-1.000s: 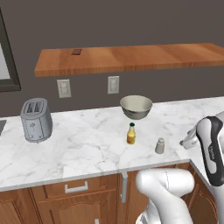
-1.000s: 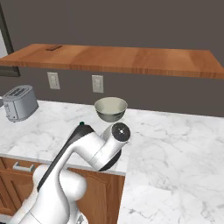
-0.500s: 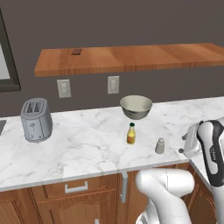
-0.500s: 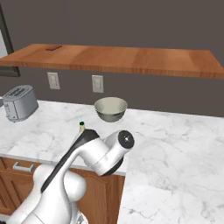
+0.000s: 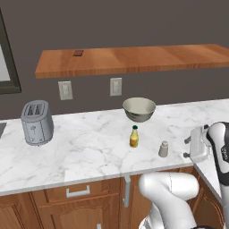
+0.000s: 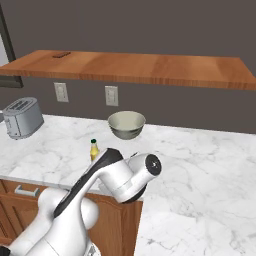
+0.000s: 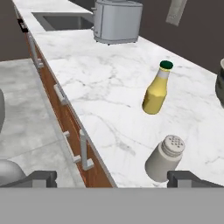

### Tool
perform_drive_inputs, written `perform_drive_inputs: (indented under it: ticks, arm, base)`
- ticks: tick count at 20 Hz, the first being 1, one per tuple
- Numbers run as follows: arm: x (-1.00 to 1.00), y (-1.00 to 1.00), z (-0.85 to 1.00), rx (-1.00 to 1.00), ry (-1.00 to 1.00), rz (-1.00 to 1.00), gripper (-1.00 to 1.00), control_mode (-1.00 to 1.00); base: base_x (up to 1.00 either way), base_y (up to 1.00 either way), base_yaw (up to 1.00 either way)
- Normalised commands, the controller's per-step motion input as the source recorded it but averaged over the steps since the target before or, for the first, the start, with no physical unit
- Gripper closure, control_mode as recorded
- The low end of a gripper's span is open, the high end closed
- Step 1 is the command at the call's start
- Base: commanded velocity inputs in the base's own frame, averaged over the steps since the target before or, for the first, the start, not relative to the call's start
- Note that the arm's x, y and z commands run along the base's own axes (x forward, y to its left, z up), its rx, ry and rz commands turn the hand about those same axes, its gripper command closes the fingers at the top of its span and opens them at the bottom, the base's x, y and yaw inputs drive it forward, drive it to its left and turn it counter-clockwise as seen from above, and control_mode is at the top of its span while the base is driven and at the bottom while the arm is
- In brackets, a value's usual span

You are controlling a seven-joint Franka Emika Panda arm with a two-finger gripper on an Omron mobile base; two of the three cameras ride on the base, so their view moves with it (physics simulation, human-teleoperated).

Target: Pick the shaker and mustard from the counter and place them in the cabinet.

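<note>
Looking at a dark-walled kitchen: white marble counter (image 5: 89, 147) over brown wooden drawers with silver handles, long doorless wooden cabinet (image 5: 134, 60) mounted on the wall above it. Two wall outlets (image 5: 65, 90) sit between cabinet and counter.

Counter front edge runs just ahead of the shaker and mustard; wide bare marble to their left toward the toaster, and more to the right in the right base view. Cabinet top is mostly bare, one small dark flat item (image 5: 78, 53) near its left end.

Toaster (image 5: 36, 122) stands at the left end of the counter, well apart from the rest. A sink (image 7: 61, 19) shows beyond it in the hand view. Bowl (image 5: 139, 108) sits near the back wall, behind the mustard, apart from it.

Mustard (image 5: 134, 137) is upright mid-counter, in front of the bowl. Shaker (image 5: 164, 149) is upright to its right, nearer the front edge, apart from the mustard.

Gripper (image 5: 197, 144) hovers over the counter's front right, above the counter top, just right of the shaker, not touching it. Fingers (image 7: 188, 178) are spread wide, nothing between them; in the hand view the shaker (image 7: 166, 158) sits close, just inside the right-hand finger, mustard (image 7: 157, 89) further on. Nothing stands between gripper and shaker.
</note>
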Motion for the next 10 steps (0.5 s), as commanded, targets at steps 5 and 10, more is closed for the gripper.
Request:
perform_drive_inputs:
  ticks: [5,10]
  arm:
    - [0.02,0.04,-0.11,0.02,0.0,0.05,-1.0,-1.0]
    - [0.03,0.02,-0.01,0.0,0.0,0.02,-1.0,-1.0]
  base:
    - [0.0,0.0,0.0]
    - [0.0,0.0,0.0]
